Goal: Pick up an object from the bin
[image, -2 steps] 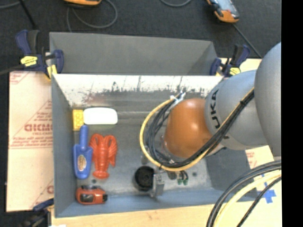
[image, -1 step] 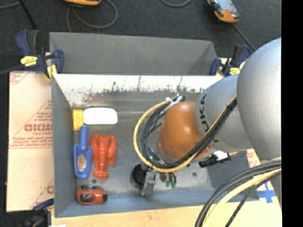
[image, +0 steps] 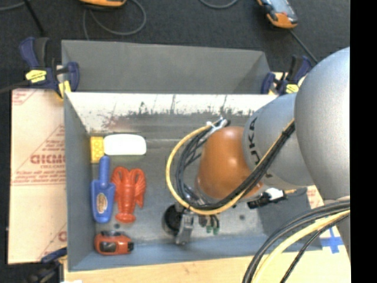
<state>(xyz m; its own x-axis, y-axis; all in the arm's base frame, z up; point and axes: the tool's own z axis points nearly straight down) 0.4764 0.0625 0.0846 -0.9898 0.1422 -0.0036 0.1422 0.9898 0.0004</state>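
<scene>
Black round object [image: 172, 218] lying by the lower wall of the grey bin [image: 165, 69], near its middle, with the claw [image: 184, 232] just beside it.
The bin's right half is covered by the arm [image: 321, 122] and its orange cover [image: 227, 161]; whether the claw is open or closed cannot be told. Along the left side, well apart from the claw, are seen a white oblong block [image: 125, 145], a red lobster toy [image: 128, 193], a blue scoop [image: 102, 196], an orange and black tape measure [image: 112, 244] and a yellow block [image: 96, 148].
</scene>
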